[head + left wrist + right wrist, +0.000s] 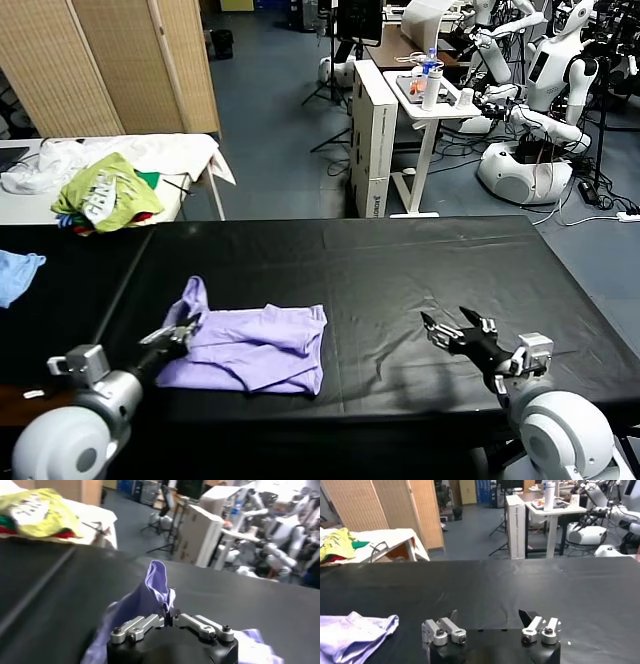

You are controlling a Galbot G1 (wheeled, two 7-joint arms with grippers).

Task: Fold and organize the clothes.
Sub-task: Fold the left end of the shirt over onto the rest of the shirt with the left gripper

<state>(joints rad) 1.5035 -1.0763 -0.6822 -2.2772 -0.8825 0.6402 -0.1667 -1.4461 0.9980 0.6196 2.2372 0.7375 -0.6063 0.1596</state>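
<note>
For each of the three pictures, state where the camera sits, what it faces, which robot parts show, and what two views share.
Head: looks down at the black table; left gripper pinching the lavender T-shirt, right gripper open.
Left wrist: behind the left gripper, shut on the T-shirt.
Right wrist: behind the open right gripper, facing bare table.
Shared: the T-shirt shows in all three.

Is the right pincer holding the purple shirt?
No, the right pincer is open over bare black table, apart from the shirt.
</note>
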